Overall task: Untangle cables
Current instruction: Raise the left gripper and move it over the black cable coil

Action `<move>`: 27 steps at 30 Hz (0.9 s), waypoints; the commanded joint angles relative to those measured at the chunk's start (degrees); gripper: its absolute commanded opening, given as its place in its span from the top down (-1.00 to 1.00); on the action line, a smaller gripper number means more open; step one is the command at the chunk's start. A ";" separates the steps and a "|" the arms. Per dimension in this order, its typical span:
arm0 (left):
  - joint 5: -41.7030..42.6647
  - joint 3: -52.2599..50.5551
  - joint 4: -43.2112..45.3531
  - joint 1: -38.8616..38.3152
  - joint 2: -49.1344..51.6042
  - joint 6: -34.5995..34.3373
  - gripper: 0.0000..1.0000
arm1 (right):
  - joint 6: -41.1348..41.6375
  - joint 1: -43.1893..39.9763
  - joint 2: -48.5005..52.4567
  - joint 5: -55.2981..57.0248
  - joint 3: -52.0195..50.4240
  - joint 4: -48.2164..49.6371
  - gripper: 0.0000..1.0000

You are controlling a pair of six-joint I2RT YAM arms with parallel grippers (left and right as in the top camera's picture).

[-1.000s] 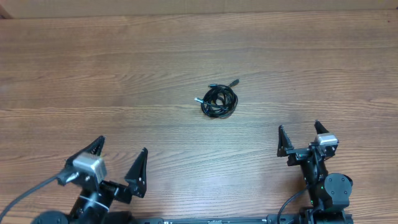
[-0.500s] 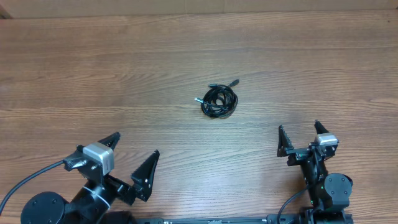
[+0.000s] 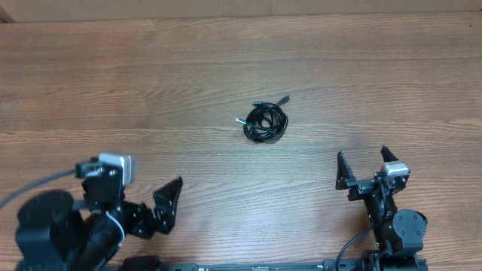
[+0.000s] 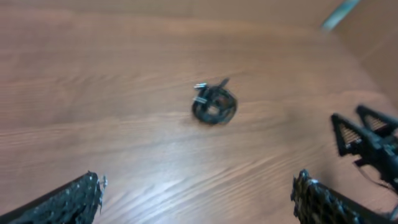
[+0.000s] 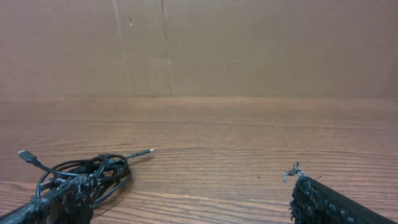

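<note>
Cables (image 3: pixel 264 122) lie tightly coiled, far from all edges of the worktop (image 3: pixel 151 90). We see left fingers (image 3: pixel 169 202) and right fingers (image 3: pixel 342 173) spread, empty. All untangling remains.

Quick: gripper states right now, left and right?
Left gripper: open, holding nothing.
Right gripper: open, holding nothing; cables lie apart from both.
</note>
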 commanded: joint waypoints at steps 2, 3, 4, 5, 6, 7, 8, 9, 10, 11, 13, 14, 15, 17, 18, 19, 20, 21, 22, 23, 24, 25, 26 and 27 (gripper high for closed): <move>-3.54 2.56 -1.49 0.31 4.50 1.66 -0.99 | -0.26 0.28 0.02 0.48 -0.57 0.22 -1.00; -3.50 2.56 -1.66 0.31 5.05 1.66 -0.99 | -0.26 0.28 0.02 0.48 -0.57 0.22 -1.00; -3.08 2.54 -1.81 0.31 5.53 1.64 -0.99 | -0.26 0.28 0.02 0.48 -0.57 0.22 -1.00; -2.21 2.54 -1.88 0.31 5.95 1.62 -0.99 | -0.26 0.28 0.02 0.48 -0.57 0.22 -1.00; -1.40 2.54 -2.01 0.31 6.25 1.62 -0.99 | -0.26 0.28 0.02 0.48 -0.57 0.22 -1.00; -0.39 2.54 -2.29 0.31 6.54 1.62 -0.99 | -0.28 0.28 0.02 0.48 -0.57 0.22 -1.00; 0.74 2.49 -2.82 0.31 6.75 1.60 -0.99 | -0.28 0.28 0.02 0.48 -0.57 0.22 -1.00; 1.62 2.40 -3.30 0.31 6.93 1.60 -0.99 | -0.26 0.28 0.02 0.48 -0.57 0.22 -1.00; 2.58 2.34 -4.15 0.31 7.13 1.60 -0.99 | -0.26 0.28 0.02 0.48 -0.57 0.22 -1.00; 3.30 2.29 -4.85 0.31 7.32 1.62 -0.99 | -0.28 0.28 0.02 0.48 -0.57 0.22 -1.00; 4.09 2.25 -5.84 0.31 7.63 1.62 -0.99 | -0.26 0.28 0.02 0.48 -0.57 0.22 -1.00; 4.33 2.25 -6.03 0.31 7.72 1.60 -0.99 | -0.26 0.28 0.02 0.48 -0.57 0.22 -1.00; 4.76 2.25 -6.23 0.31 7.78 1.57 -0.98 | -0.26 0.28 0.02 0.48 -0.57 0.22 -1.00; 4.98 2.25 -6.32 0.31 7.82 1.42 -0.99 | -0.26 0.28 0.02 0.48 -0.57 0.22 -1.00; 5.01 2.25 -6.32 0.31 7.82 1.40 -0.99 | -0.26 0.28 0.02 0.48 -0.57 0.22 -1.00; 5.16 2.25 -6.34 0.31 7.82 1.40 -0.99 | -0.26 0.28 0.02 0.48 -0.57 0.22 -1.00; 5.42 2.25 -6.40 0.31 7.82 0.68 -0.99 | -0.26 0.28 0.02 0.48 -0.57 0.22 -1.00; 5.79 2.25 -6.40 0.31 7.82 -0.37 -0.99 | -0.26 0.28 0.02 0.48 -0.57 0.22 -1.00; 5.79 2.23 -6.38 0.31 7.82 -1.22 -0.99 | -0.26 0.28 0.02 0.48 -0.57 0.22 -1.00; 5.75 2.14 -6.51 0.31 7.89 -1.70 -0.99 | -0.26 0.28 0.02 0.48 -0.57 0.22 -1.00; 5.77 1.88 -6.64 0.31 8.04 -2.32 -0.99 | -0.28 0.28 0.02 0.48 -0.57 0.22 -1.00; 5.70 1.40 -6.88 0.31 8.22 -3.52 -0.99 | -0.28 0.28 0.02 0.48 -0.57 0.22 -1.00; 5.49 0.72 -7.10 0.31 8.55 -5.09 -1.00 | -0.26 0.28 0.02 0.48 -0.57 0.22 -1.00; 5.49 -0.04 -7.43 0.31 8.94 -6.75 -1.00 | -0.26 0.28 0.02 0.48 -0.57 0.22 -1.00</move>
